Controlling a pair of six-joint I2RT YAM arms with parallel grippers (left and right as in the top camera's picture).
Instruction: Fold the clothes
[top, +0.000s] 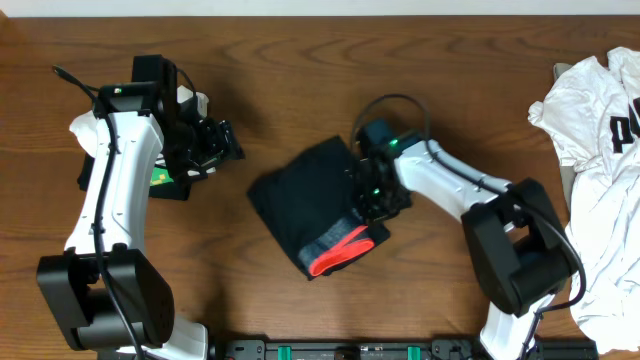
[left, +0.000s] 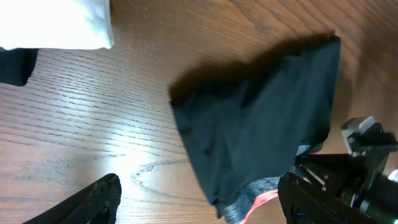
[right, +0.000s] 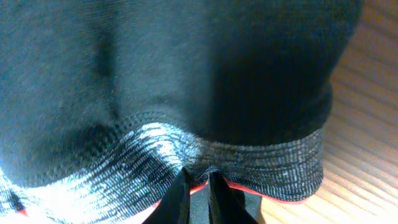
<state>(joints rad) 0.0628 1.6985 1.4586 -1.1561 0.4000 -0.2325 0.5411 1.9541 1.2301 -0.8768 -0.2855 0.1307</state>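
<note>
The black pants lie folded into a compact bundle at the table's centre, their grey waistband with its red-orange edge facing the front. My right gripper sits on the bundle's right edge. In the right wrist view its fingertips pinch a fold of the grey waistband, with black fabric filling the view above. My left gripper hovers to the left of the pants, apart from them. It stands open with only bare wood between its fingers, and the pants lie ahead of it.
A white T-shirt with a green logo lies under the left arm, its white cloth showing in the left wrist view. Another white T-shirt with black lettering is heaped at the right edge. Brown wood table surrounds the pants.
</note>
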